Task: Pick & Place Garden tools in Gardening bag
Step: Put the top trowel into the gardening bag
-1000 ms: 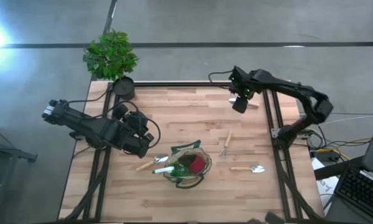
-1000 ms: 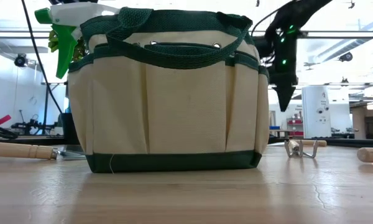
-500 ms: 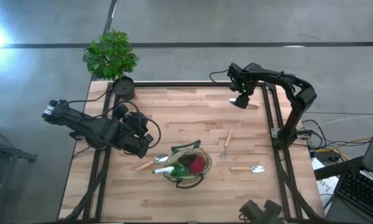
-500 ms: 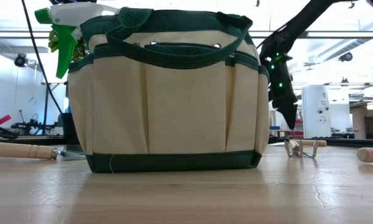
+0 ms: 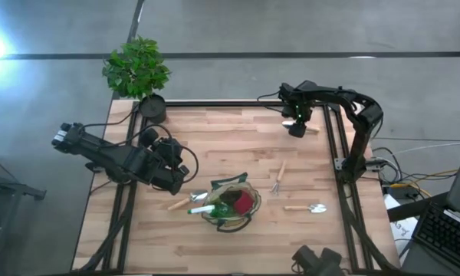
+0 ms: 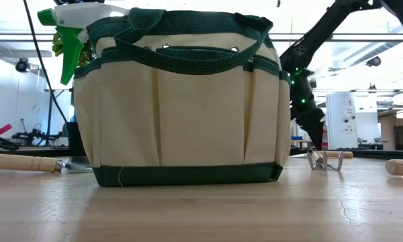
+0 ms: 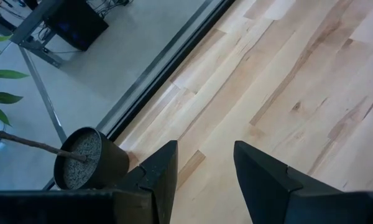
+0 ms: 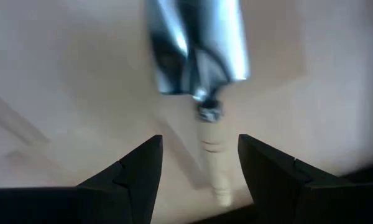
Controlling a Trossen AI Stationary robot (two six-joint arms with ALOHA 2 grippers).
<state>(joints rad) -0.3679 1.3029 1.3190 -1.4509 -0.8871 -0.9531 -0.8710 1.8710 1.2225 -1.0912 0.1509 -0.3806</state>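
Wooden-handled trowel is lying rigid, probably light — right hand, fingers wide, is straddling its handle, the likeliest grip.

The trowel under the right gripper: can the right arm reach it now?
Probably yes. The right gripper hangs open just above the trowel, fingers either side of its handle, nothing between.

Tan gardening bag upright mid-table, tools inside; hand rake, trowel lie beside it.
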